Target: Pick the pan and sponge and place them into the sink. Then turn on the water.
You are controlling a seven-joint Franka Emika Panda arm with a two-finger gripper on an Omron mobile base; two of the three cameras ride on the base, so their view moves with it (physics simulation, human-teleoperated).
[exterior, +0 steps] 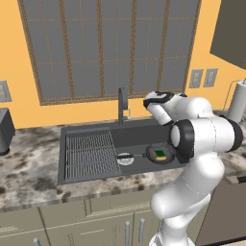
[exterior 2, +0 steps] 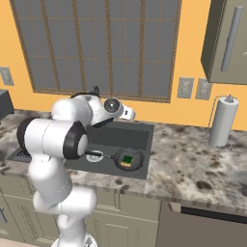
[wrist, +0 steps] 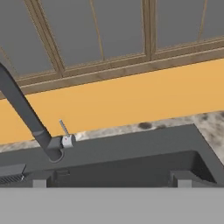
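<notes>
The dark grey sink [exterior: 139, 137] is set in the marble counter. The pan [exterior: 151, 154] lies in the basin at the right, its black handle pointing left toward the silver drain [exterior: 126, 158]. The yellow and green sponge [exterior: 160, 154] rests inside the pan [exterior 2: 138, 161], also seen as the sponge [exterior 2: 127, 160]. My gripper [wrist: 111, 180] is open and holds nothing, its tips wide apart above the sink's back wall [wrist: 131, 166]. It faces the dark faucet [wrist: 26, 113] and its small lever [wrist: 65, 131], which stand up and to the left of it.
A ribbed draining grid [exterior: 91, 154] fills the sink's left half. A paper towel holder [exterior 2: 223, 120] stands on the counter at the right, under an upper cabinet [exterior 2: 226, 38]. A dark appliance [exterior: 4, 129] sits at the far left. The window is behind the faucet [exterior: 123, 105].
</notes>
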